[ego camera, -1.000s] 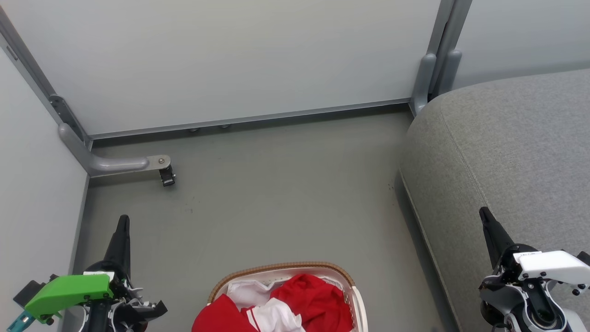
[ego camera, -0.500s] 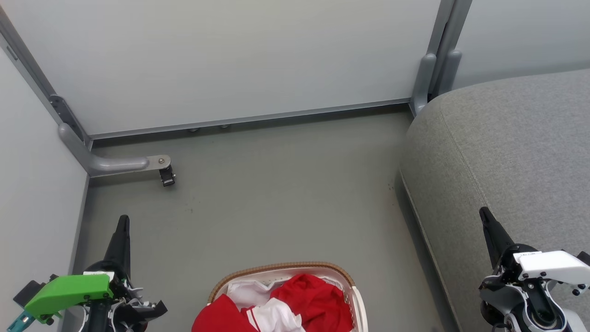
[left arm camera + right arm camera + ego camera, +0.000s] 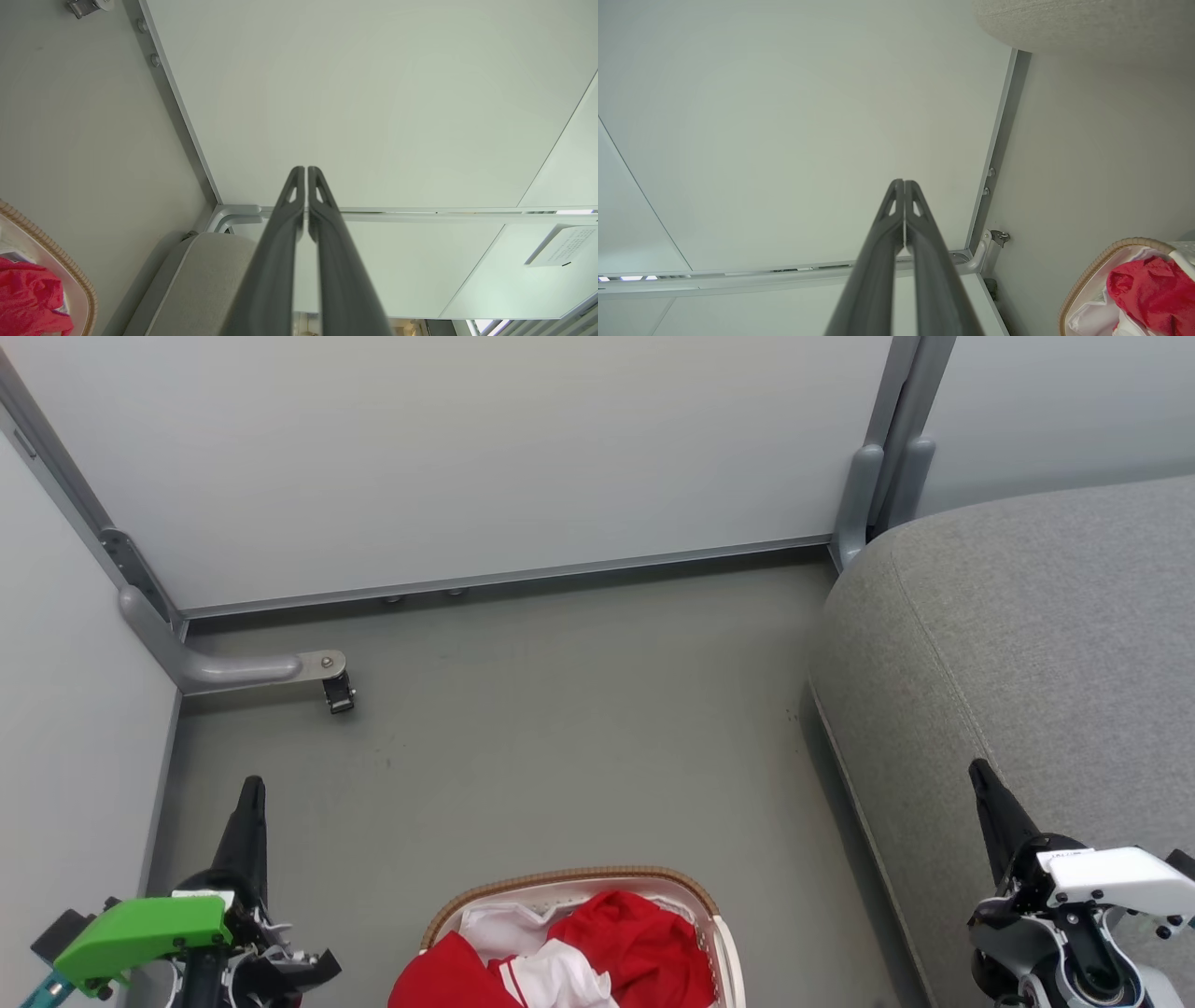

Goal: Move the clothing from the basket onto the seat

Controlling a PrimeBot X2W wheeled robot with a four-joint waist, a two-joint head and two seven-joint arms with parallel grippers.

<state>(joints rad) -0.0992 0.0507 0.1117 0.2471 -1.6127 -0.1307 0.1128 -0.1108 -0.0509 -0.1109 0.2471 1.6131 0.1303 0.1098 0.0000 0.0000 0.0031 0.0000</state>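
Note:
The red clothing [image 3: 635, 947] with white panels lies heaped in the basket [image 3: 569, 879], a white oval tub with a tan woven rim at the bottom middle of the head view. The grey seat [image 3: 1046, 644] fills the right side. My left gripper [image 3: 250, 786] is shut and empty, off to the left of the basket above the floor. My right gripper [image 3: 978, 769] is shut and empty, in front of the seat's edge. Along the left gripper [image 3: 306, 171] I see the basket rim [image 3: 70, 268] and clothing [image 3: 28, 298]. Beyond the right gripper [image 3: 903, 183] the basket [image 3: 1092, 270] holds the clothing [image 3: 1153, 289].
Pale partition panels [image 3: 448, 457] wall in the far side and the left. A grey bracket with a small black caster [image 3: 338, 693] sticks out at floor level on the left. Grey floor [image 3: 579, 728] lies between the basket, the panels and the seat.
Both grippers have sunk slightly in the head view; the basket, clothing and seat stay as they were.

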